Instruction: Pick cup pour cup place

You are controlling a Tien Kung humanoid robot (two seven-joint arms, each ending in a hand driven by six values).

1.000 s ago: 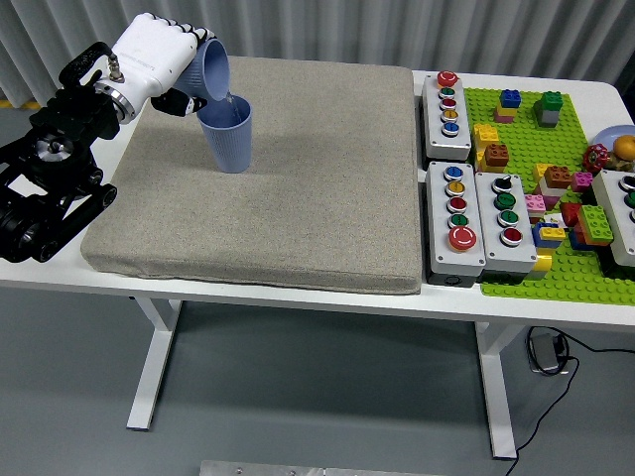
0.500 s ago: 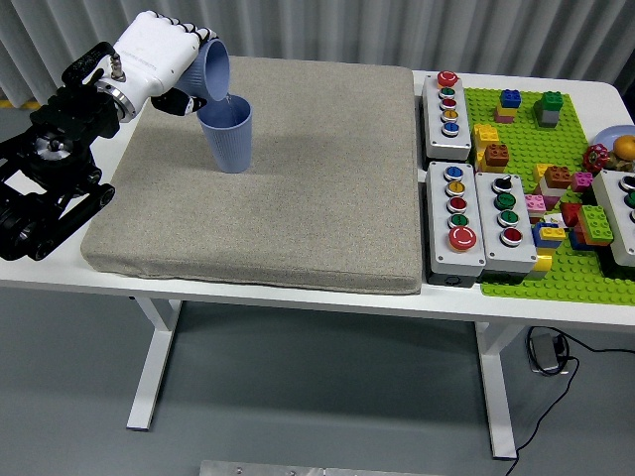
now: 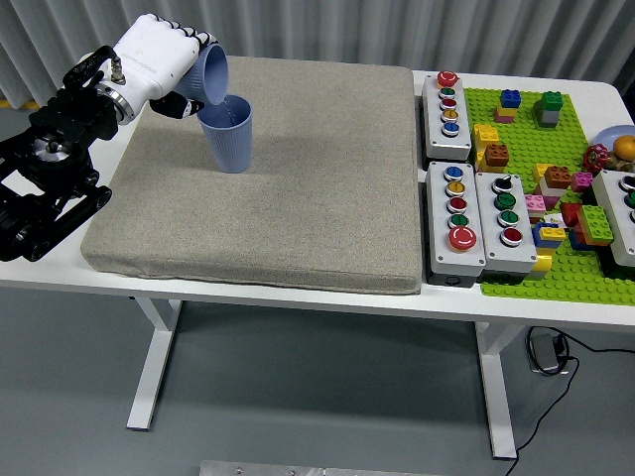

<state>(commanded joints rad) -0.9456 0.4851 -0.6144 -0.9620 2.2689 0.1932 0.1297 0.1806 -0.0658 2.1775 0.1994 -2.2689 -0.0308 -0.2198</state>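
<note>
pouring | left robot hand (image 3: 159, 61) gripping tilted cup (image 3: 212, 75) over standing cup (image 3: 227, 135) (lip lined up so nothing spills) | right unseen

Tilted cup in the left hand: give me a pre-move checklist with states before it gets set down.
1. Left hand grips the tilted cup: ok.
2. Tilted cup's mouth sits over the standing cup: ok.
3. Standing cup upright on the grey mat: ok.
4. Tilted cup fully emptied: cannot tell.
5. Bare mat to the right of the standing cup for placing: ok.
6. Spill on the mat: none visible, ok.
</note>
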